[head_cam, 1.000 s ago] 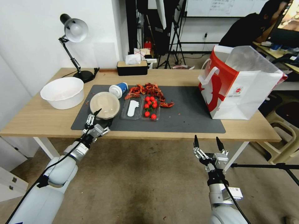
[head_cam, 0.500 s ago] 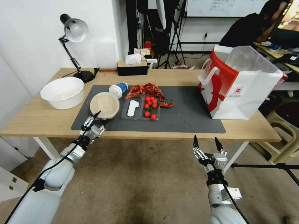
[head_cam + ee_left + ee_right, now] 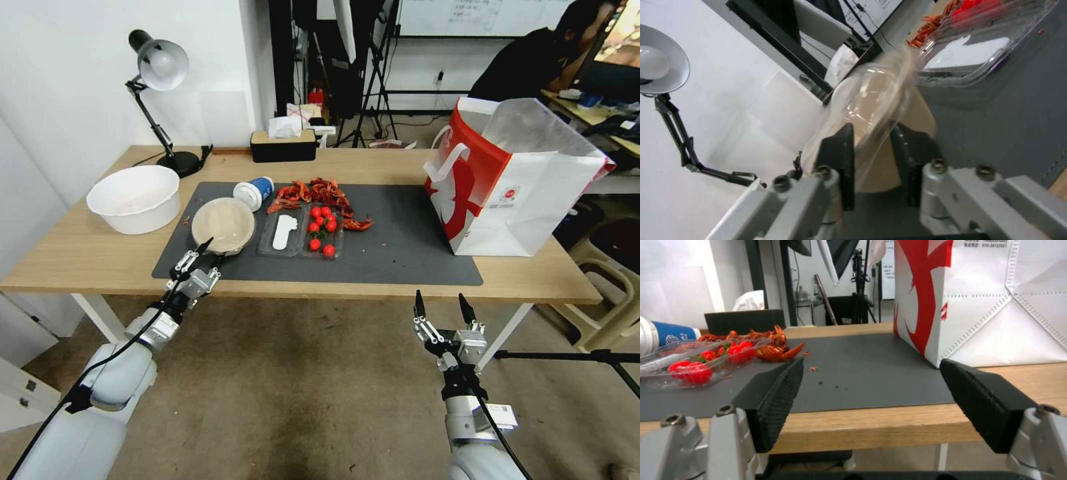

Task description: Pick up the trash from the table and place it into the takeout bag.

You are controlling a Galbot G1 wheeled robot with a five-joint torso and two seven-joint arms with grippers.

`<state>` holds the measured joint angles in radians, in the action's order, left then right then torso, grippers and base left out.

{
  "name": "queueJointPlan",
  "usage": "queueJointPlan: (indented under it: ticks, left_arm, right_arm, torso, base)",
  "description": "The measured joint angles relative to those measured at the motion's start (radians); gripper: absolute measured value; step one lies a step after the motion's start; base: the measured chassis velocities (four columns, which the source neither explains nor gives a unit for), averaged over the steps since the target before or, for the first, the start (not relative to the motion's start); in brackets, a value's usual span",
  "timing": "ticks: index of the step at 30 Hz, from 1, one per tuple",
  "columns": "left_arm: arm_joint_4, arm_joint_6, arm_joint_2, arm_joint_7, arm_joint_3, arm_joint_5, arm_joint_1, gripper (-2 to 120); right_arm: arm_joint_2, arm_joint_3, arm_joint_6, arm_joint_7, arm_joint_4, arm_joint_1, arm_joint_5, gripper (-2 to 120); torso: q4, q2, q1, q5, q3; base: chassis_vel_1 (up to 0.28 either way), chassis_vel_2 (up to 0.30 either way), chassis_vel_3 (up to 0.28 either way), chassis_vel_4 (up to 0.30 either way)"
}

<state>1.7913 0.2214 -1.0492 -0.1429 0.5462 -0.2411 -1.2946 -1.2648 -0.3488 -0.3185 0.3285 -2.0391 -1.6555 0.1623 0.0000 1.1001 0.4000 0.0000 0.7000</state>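
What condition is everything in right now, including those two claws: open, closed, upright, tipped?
Left gripper: shut on the lidded beige bowl's rim.
Right gripper: open, before the table.
Blue white-lidded cup: lying on its side.
Takeout bag: upright, mouth open.
Clear tray: lid open.

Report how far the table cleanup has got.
Done: nothing can be seen inside the takeout bag. In hand: the left gripper is shut on the rim of the lidded beige bowl, tilted on the mat. Left: the blue white-lidded cup, clear tray and red shells. The right gripper hangs open before the table.
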Motion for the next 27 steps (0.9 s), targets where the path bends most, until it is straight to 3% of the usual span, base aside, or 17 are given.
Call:
queueJointPlan:
  ticks: [4, 6, 20, 27]
  left_arm:
    - [-0.005, 0.002, 0.000, 0.000, 0.000, 0.000, 0.001, 3]
    - [-0.008, 0.004, 0.001, 0.000, 0.000, 0.000, 0.003, 0]
    - [-0.014, 0.026, 0.009, -0.001, -0.014, 0.024, 0.028, 0]
    - [0.010, 0.030, 0.037, -0.001, -0.068, 0.090, 0.082, 0]
  right_arm:
    - [-0.003, 0.000, 0.000, 0.000, 0.000, 0.000, -0.003, 78]
    - [-0.005, 0.000, -0.001, 0.000, 0.000, 0.000, -0.003, 78]
    - [-0.015, 0.001, -0.002, 0.002, 0.004, 0.000, -0.009, 74]
    - [-0.021, -0.001, -0.002, 0.002, 0.004, 0.001, -0.012, 78]
  torso:
    - [0.0001, 0.000, 0.000, 0.0000, 0.000]
    - [0.0000, 0.000, 0.000, 0.0000, 0.000]
    - [0.0001, 0.000, 0.000, 0.0000, 0.000]
    - [0.0001, 0.000, 0.000, -0.0001, 0.000]
  base:
    - [0.000, 0.000, 0.000, 0.000]
    - [0.000, 0.000, 0.000, 0.000]
    - [0.000, 0.000, 0.000, 0.000]
    - [0.000, 0.000, 0.000, 0.000]
